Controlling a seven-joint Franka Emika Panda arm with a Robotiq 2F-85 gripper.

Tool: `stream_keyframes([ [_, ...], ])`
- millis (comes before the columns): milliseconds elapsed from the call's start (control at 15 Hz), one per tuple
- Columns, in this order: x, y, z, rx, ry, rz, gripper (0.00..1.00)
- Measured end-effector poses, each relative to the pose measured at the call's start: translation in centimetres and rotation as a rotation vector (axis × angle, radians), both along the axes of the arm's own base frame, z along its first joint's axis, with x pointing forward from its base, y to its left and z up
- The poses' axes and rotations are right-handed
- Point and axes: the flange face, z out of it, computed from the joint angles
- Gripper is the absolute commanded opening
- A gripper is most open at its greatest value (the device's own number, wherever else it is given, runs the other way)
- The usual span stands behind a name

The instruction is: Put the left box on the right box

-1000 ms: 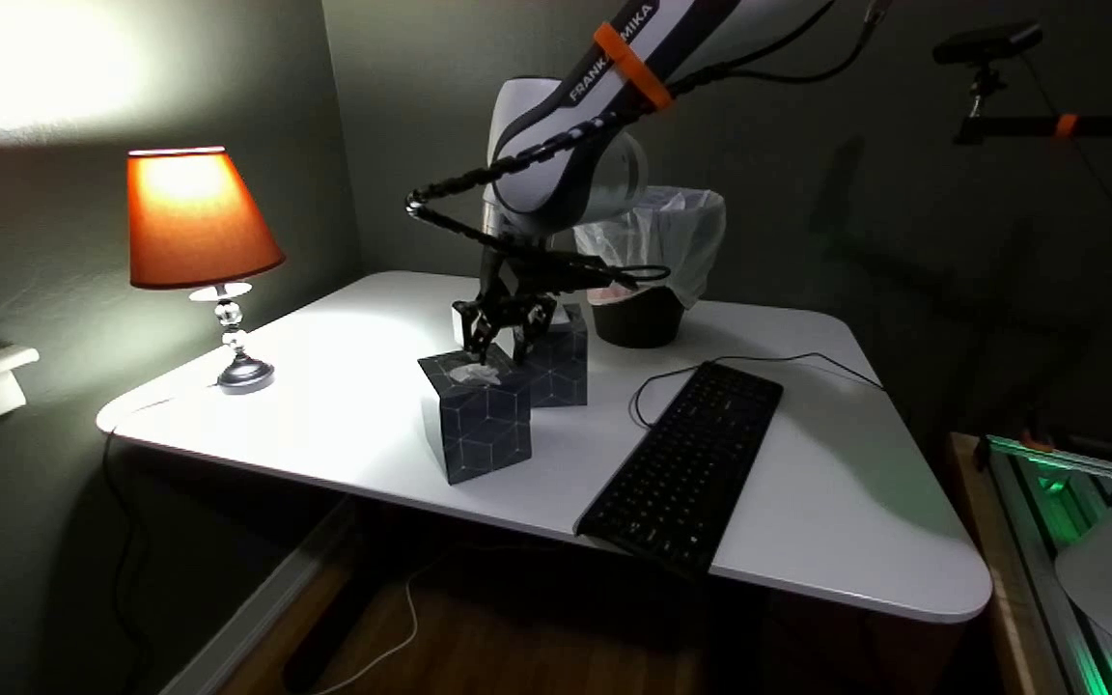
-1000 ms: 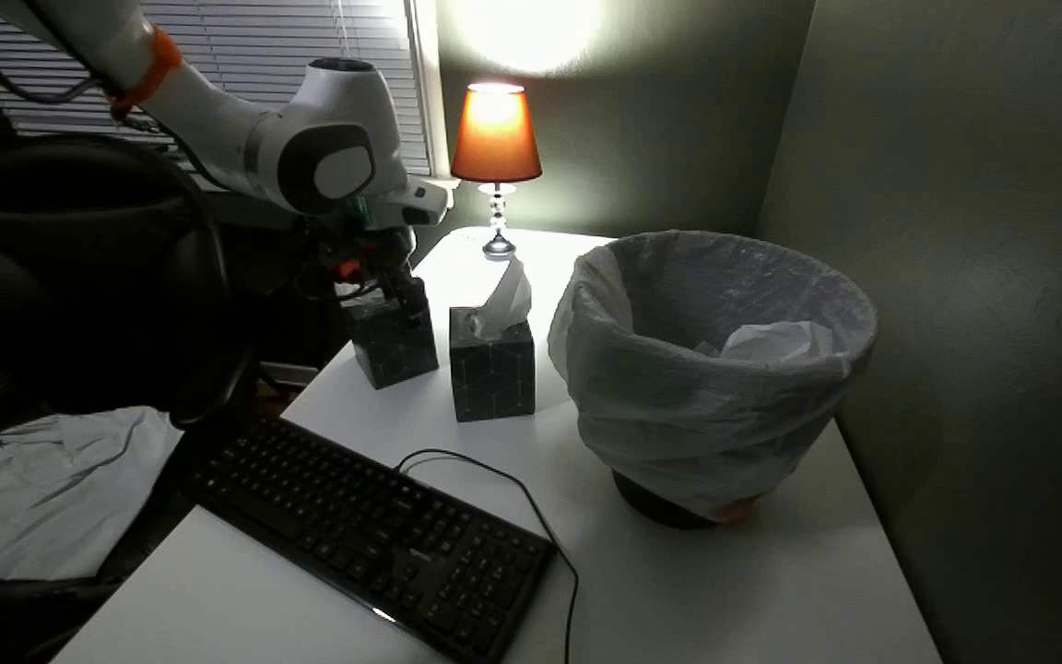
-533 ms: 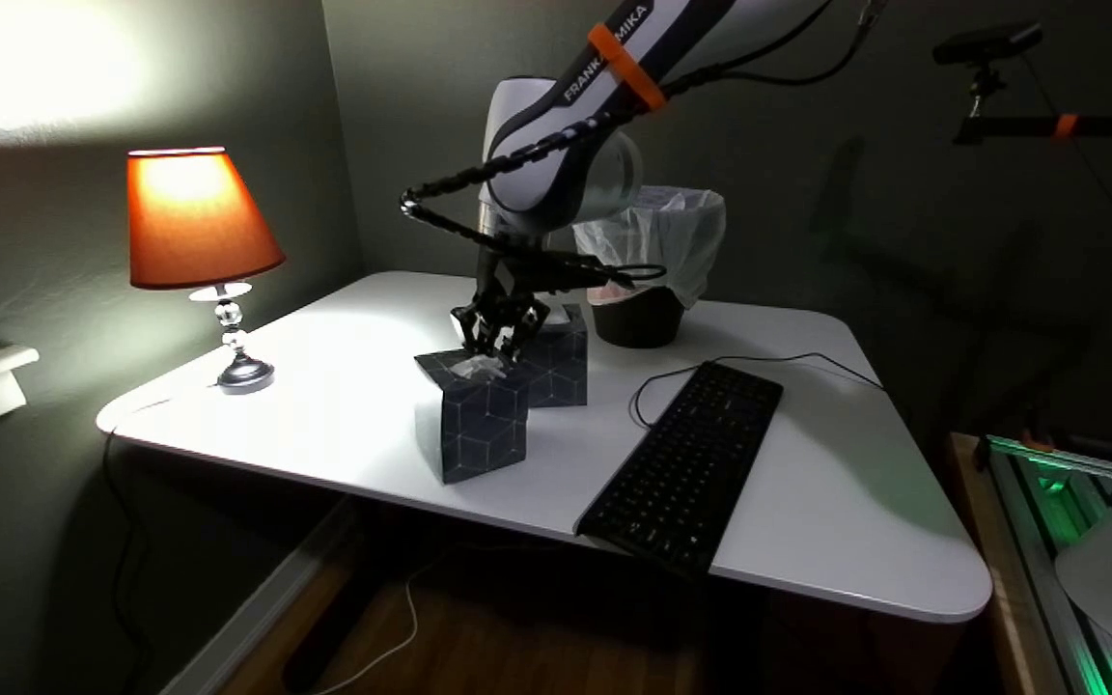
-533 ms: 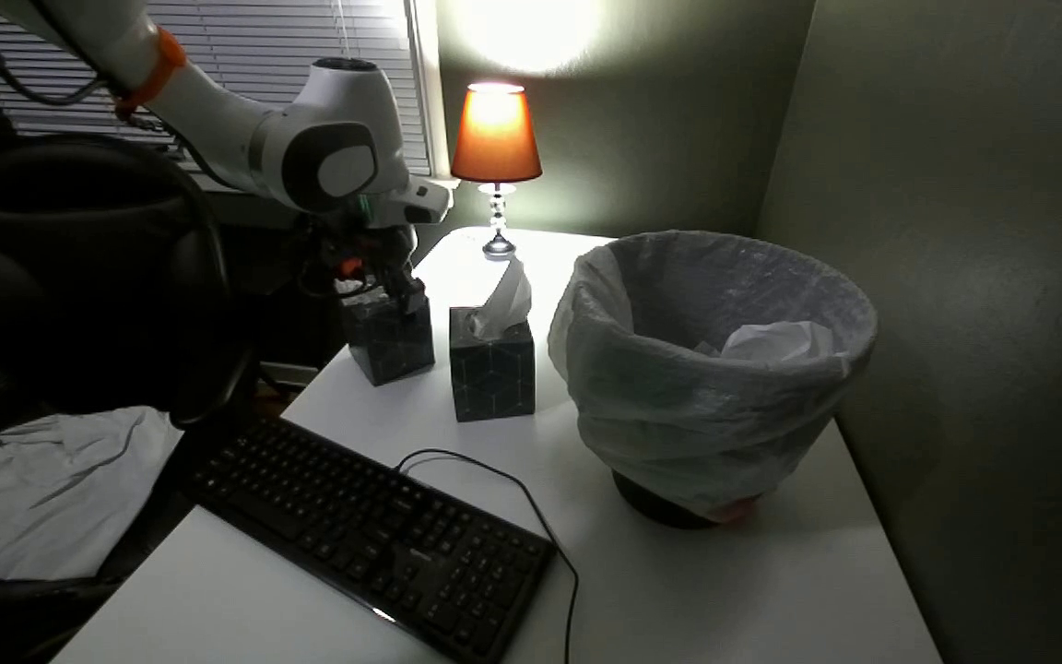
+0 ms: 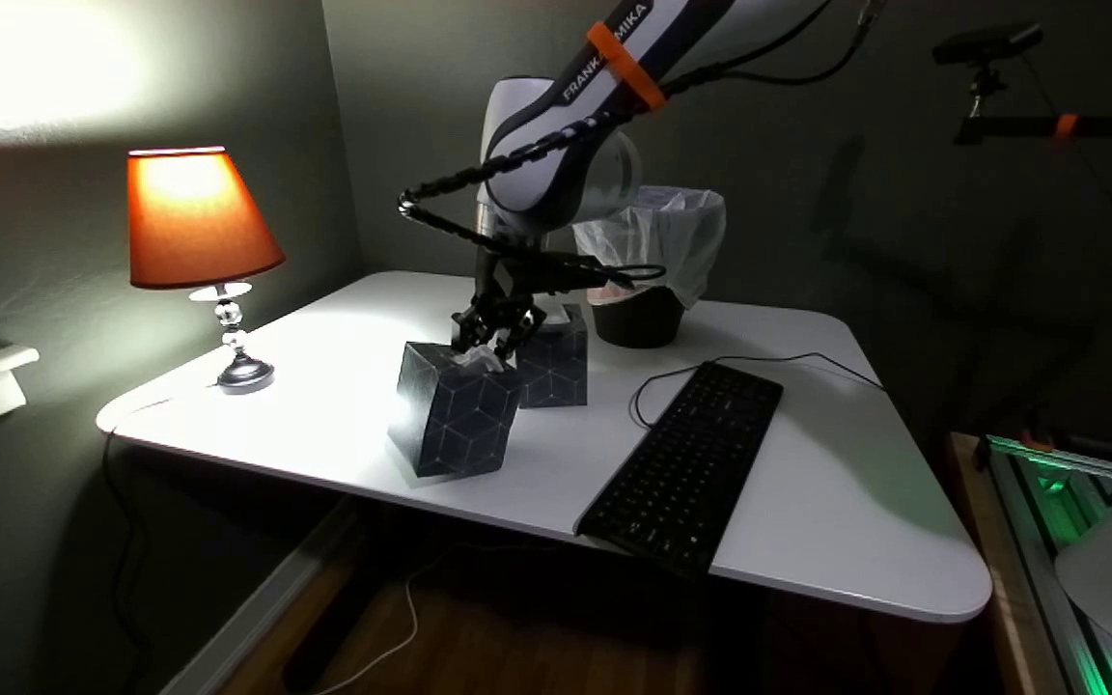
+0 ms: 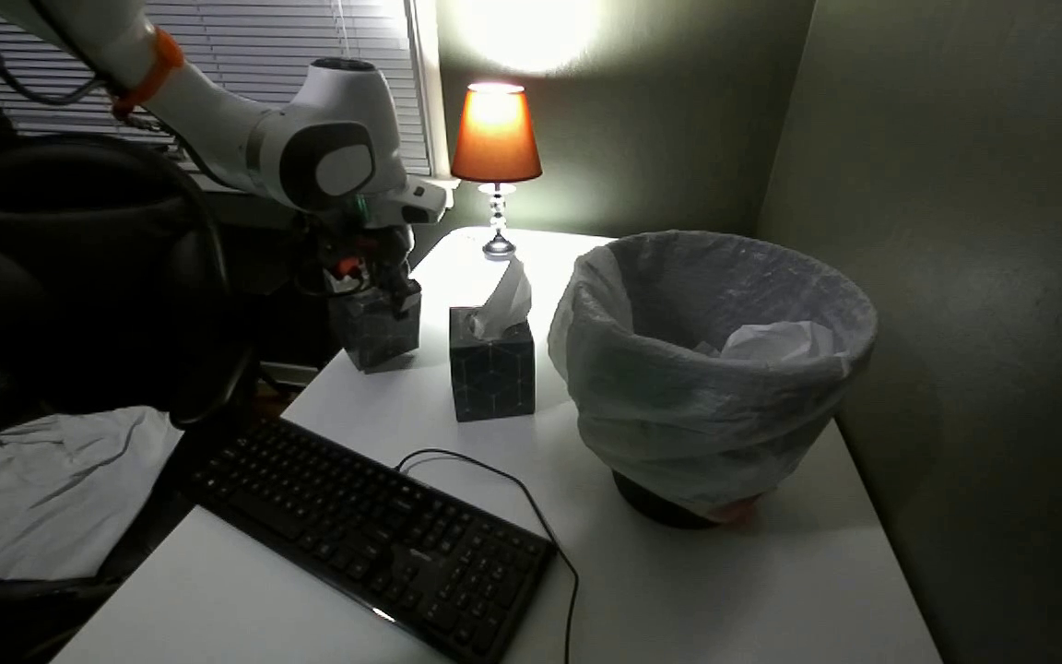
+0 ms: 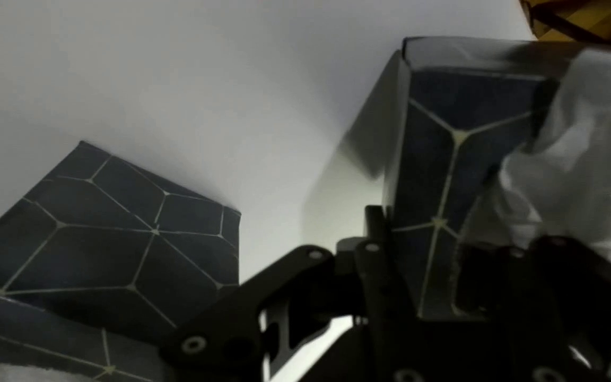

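Left box [image 5: 469, 425]: tissue carton, dark blue-grey with pale lines, a crumpled tissue [image 5: 481, 359] showing in its top; tilted, near the edge of the white table [image 5: 836, 541]; whether its base touches the surface, I cannot tell. Gripper [image 5: 490, 346]: black, at the end of a white arm [image 6: 347, 106]; clenched on the upper edge of the left box, one finger outside the wall, the other at the opening. Right box [image 6: 492, 378]: matching carton, a tall tissue [image 6: 506, 304] standing from it; upright on the table, to the right of the left box in both exterior views, the two apart in the wrist view. Keyboard [image 5: 686, 463]: black, right of the boxes in an exterior view, its near end at the near edge. Bin [image 5: 638, 323]: black, wrapped in a translucent liner [image 6: 706, 424], on the table, right of both boxes. Lamp [image 5: 199, 227]: lit, orange-red shade, on the table at the left in an exterior view. Chair [image 6: 88, 277]: black, far left in an exterior view, pale cloth [image 6: 61, 489] nearer, blinds [image 6: 245, 55] beyond.
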Motion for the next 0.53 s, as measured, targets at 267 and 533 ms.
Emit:
stream_keyframes([
  [267, 0.0, 0.4, 1.1, 0.001, -0.015, 0.006, 0.01],
  [533, -0.6, 0.5, 3.2, 0.003, -0.038, 0.008, 0.01],
])
